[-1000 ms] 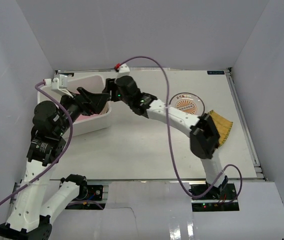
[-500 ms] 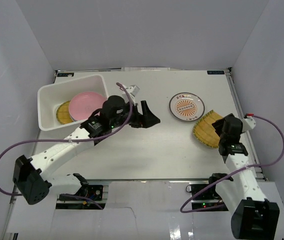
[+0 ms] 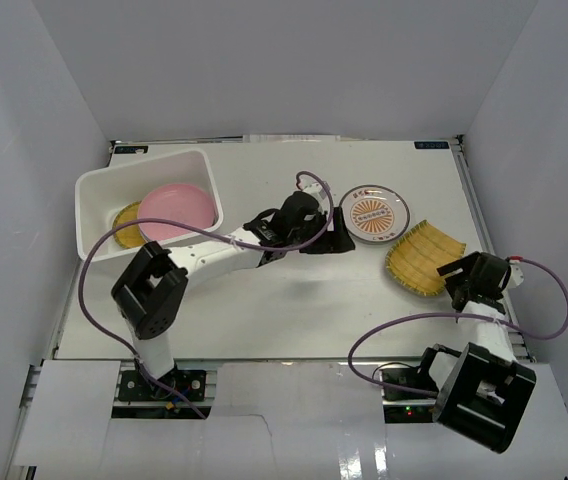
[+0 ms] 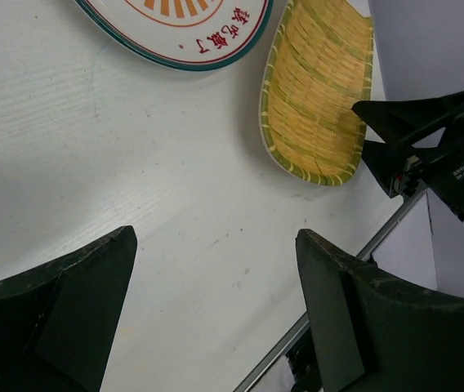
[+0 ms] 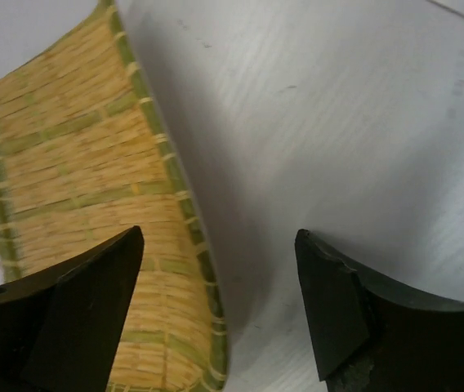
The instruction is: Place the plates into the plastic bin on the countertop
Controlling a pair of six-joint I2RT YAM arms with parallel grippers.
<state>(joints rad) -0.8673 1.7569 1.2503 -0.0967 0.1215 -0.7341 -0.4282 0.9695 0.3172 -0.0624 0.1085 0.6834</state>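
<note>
Bin (image 3: 94, 182), far left, holds pink plate (image 3: 176, 212) and woven plate (image 3: 124, 226) — desk (image 3: 294, 300) right: patterned plate (image 3: 374, 213), second woven plate (image 3: 422, 258) — left tool (image 3: 342, 243), right tool (image 3: 459, 274) spread apart, holding nothing.

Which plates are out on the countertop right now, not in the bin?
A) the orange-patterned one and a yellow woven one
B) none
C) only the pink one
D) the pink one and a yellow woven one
A: the orange-patterned plate and a yellow woven plate lie on the countertop, while the pink plate and a second woven plate sit in the plastic bin.
</note>
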